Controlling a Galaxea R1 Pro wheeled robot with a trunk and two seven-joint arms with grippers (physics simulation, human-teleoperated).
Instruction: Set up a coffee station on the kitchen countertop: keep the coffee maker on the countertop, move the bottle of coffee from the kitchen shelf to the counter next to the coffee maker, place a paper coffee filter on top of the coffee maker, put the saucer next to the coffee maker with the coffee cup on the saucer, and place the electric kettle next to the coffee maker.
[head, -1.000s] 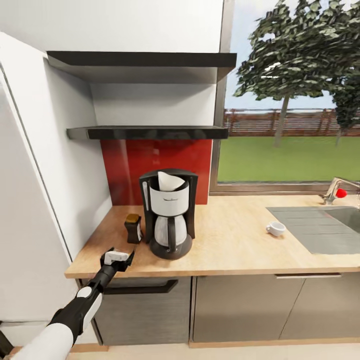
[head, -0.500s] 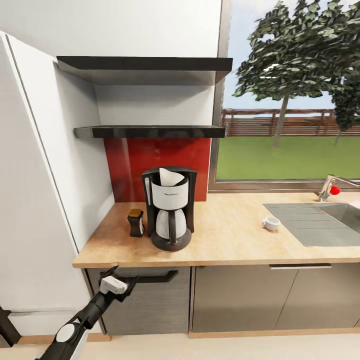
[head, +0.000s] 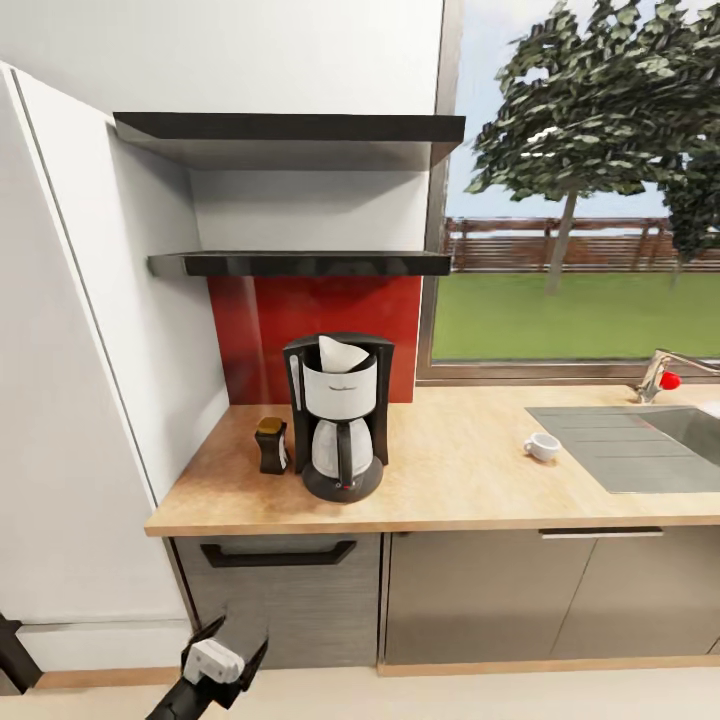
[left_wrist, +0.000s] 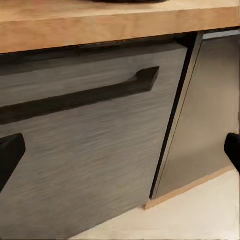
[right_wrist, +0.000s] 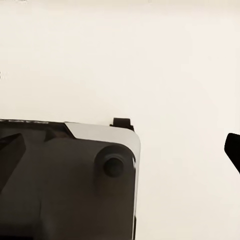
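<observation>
The black and white coffee maker (head: 340, 425) stands on the wooden countertop (head: 450, 490) before the red backsplash. A white paper filter (head: 338, 354) sticks out of its top. Touching or nearly touching its left side is the small dark coffee bottle (head: 270, 446) with a brown lid. A white coffee cup (head: 541, 446) sits alone on the counter near the sink. My left gripper (head: 226, 655) hangs open in front of the drawer, drawn back from the counter at about its height. Its camera shows the drawer handle (left_wrist: 85, 96). My right gripper (right_wrist: 122, 150) is open over the robot's dark base (right_wrist: 65, 190).
Two black shelves (head: 300, 263) hang above the coffee maker. A sink (head: 650, 440) with a faucet (head: 660, 373) lies at the right. A tall white cabinet (head: 70, 400) borders the counter's left end. Grey cabinet doors (head: 480, 600) sit under the counter above pale floor.
My left arm has drawn back from the counter's front edge towards me. The camera pulled back slightly at first, then held still.
</observation>
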